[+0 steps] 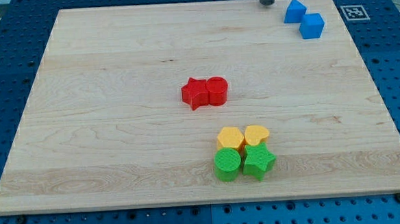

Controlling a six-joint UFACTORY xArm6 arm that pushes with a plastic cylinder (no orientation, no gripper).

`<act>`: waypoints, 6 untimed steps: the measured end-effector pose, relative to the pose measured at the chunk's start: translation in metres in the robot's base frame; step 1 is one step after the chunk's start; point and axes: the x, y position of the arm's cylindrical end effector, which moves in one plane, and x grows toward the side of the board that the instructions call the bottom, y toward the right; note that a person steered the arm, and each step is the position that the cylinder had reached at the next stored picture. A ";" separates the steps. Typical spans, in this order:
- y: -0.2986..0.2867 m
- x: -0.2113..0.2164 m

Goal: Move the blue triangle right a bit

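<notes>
The blue triangle (294, 11) lies near the view's top right corner of the wooden board (118, 130). A blue cube (312, 26) touches it on its lower right. My tip (268, 2) is the end of the dark rod at the view's top edge. It stands just left of the blue triangle with a small gap between them.
A red star (195, 93) and a red cylinder (217, 91) touch at the board's middle. A yellow hexagon (229, 138), a yellow heart (257, 134), a green cylinder (227, 164) and a green star (258, 161) cluster lower down. A fiducial marker (353, 12) sits off the board.
</notes>
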 end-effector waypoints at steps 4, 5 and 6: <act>0.009 0.043; 0.014 0.043; 0.015 0.043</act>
